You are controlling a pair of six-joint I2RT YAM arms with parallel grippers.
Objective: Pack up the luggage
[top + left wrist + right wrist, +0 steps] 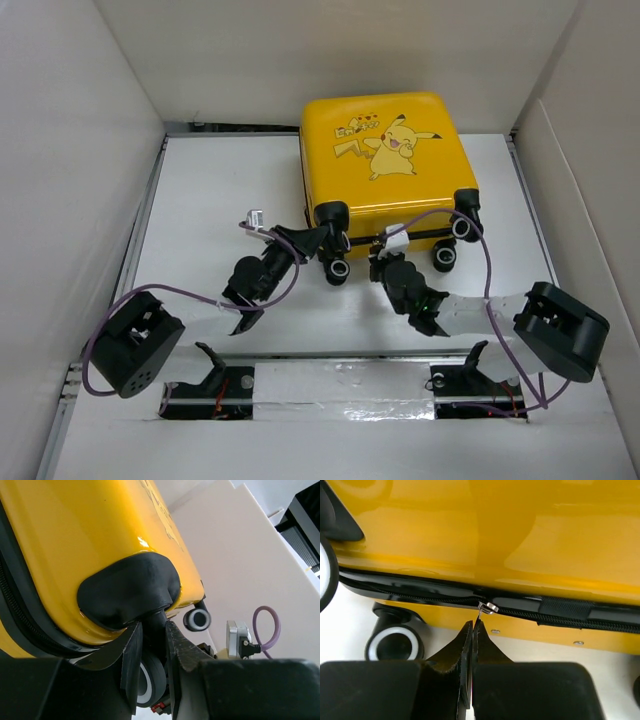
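The yellow luggage (385, 150) lies flat at the back middle of the table, Pikachu face up, lid down, black wheels toward me. My left gripper (318, 235) is at its near-left corner. In the left wrist view its fingers (131, 655) close on either side of a black caster wheel (150, 680) under the yellow shell (75, 540). My right gripper (383, 260) is at the near edge between the wheels. In the right wrist view it (472, 625) is shut on the thin tab of the silver zipper pull (488, 607) on the black zip line of the luggage (495, 530).
Other wheels stand at the near right (465, 227) (443, 260) and near left (338, 270). White walls (70, 150) box in the table on three sides. Purple cables (480, 250) loop over the arms. A metal rail (340, 355) runs along the near edge.
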